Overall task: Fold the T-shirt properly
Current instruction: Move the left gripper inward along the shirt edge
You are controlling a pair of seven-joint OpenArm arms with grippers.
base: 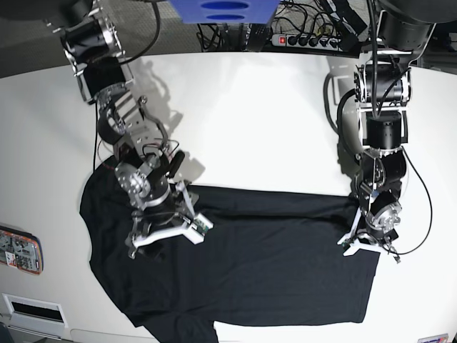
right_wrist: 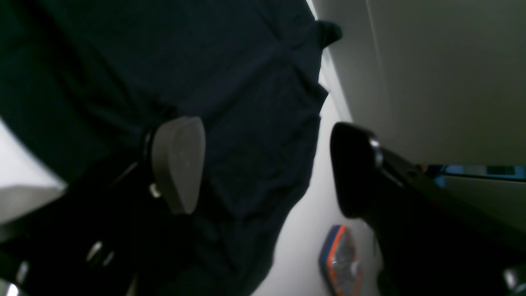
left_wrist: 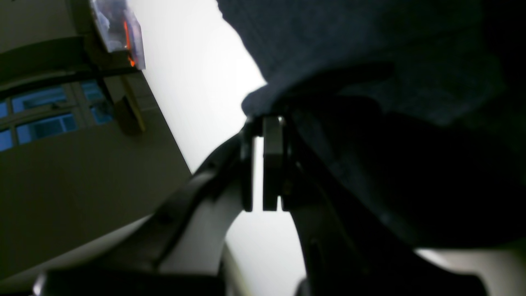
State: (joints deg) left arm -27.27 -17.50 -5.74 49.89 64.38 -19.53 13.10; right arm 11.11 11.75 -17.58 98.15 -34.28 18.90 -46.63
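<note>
The black T-shirt (base: 271,257) lies spread on the white table (base: 250,114), with one sleeve toward the left and the hem toward the right. My left gripper (base: 355,243) sits at the shirt's right edge. In the left wrist view its jaws (left_wrist: 263,123) are closed to a narrow slit, with the shirt's edge (left_wrist: 370,49) bunched at the tips. My right gripper (base: 166,239) is over the shirt's left part. In the right wrist view it (right_wrist: 263,125) is wide open, one finger (right_wrist: 176,164) over the cloth (right_wrist: 246,82), the other (right_wrist: 353,168) over bare table.
A small orange-and-blue packet (base: 20,250) lies at the table's left edge, also in the right wrist view (right_wrist: 341,259). A power strip (base: 307,39) with cables and a blue object (base: 221,8) are at the back. A white device (base: 28,307) is at the front left.
</note>
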